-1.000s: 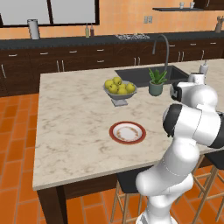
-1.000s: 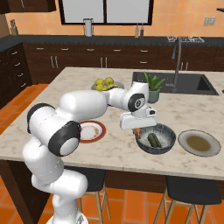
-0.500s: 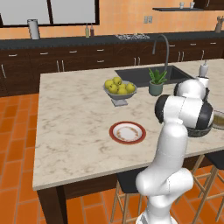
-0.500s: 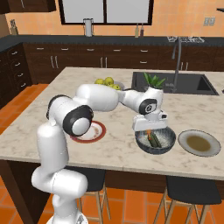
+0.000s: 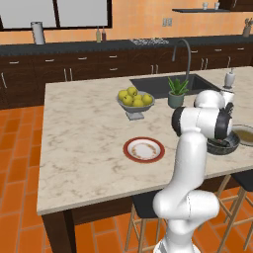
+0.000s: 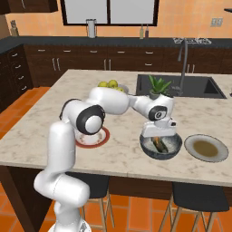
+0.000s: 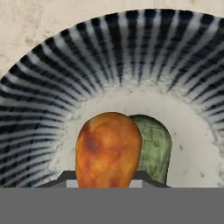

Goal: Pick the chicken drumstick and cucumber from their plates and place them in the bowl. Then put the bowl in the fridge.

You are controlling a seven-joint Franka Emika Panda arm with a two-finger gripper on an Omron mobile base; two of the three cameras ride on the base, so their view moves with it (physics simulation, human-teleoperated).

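Note:
My gripper [image 6: 158, 136] hangs low inside the dark grey bowl [image 6: 146, 148], shut on the golden-brown chicken drumstick [image 7: 108, 148]. In the hand view the drumstick stands between my gripper [image 7: 107, 180] fingers, just above the bowl's pale speckled floor [image 7: 192, 144]. The dark green cucumber [image 7: 154, 148] lies in the bowl right beside the drumstick, touching it. The white plate with the red rim [image 5: 144, 149] lies bare to the left. The olive-beige plate [image 6: 208, 148] lies bare to the right of the bowl. From the left base view the bowl [image 5: 225, 146] is half hidden behind my arm.
A silver pedestal bowl of yellow fruit [image 5: 135, 100] and a spiky potted plant [image 5: 176, 92] stand behind the plates. The sink [image 6: 181, 85] with its tall tap lies beyond. The bowl sits near the island's front edge, with stools below.
My hand has carried the drumstick to the right and down, from beside the bowl's left rim into the bowl, next to the cucumber.

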